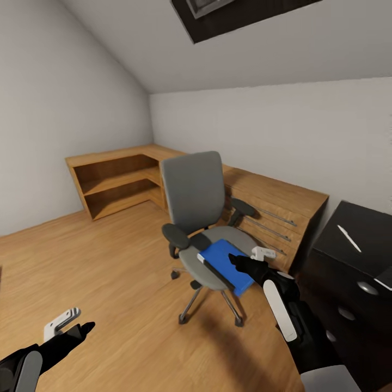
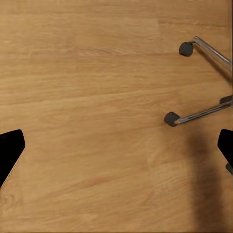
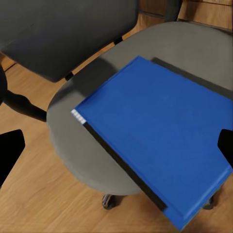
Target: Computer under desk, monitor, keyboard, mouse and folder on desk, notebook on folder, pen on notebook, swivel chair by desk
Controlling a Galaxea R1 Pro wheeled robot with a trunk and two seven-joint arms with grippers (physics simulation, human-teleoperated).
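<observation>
The grey swivel chair [image 1: 193,190] stands mid-floor, turned away from the black desk [image 1: 375,228] at the right. The bright blue folder [image 1: 220,256] lies flat on its seat [image 3: 92,150]. My right gripper [image 1: 247,257] hovers just above the folder's near right part, open, with nothing between its fingers. In the right wrist view the folder [image 3: 160,136] spreads between the wide-apart fingers of that gripper [image 3: 119,148]. My left gripper [image 1: 76,325] hangs open low over bare floor at the left. A thin white pen [image 1: 348,238] lies on the desk top.
A low light-wood shelving counter [image 1: 125,174] runs along the far walls behind the chair. The desk's drawer unit with round silver knobs [image 1: 367,288] is close to my right arm. The chair's chrome legs and casters [image 2: 171,118] appear beside the open left gripper [image 2: 119,145].
</observation>
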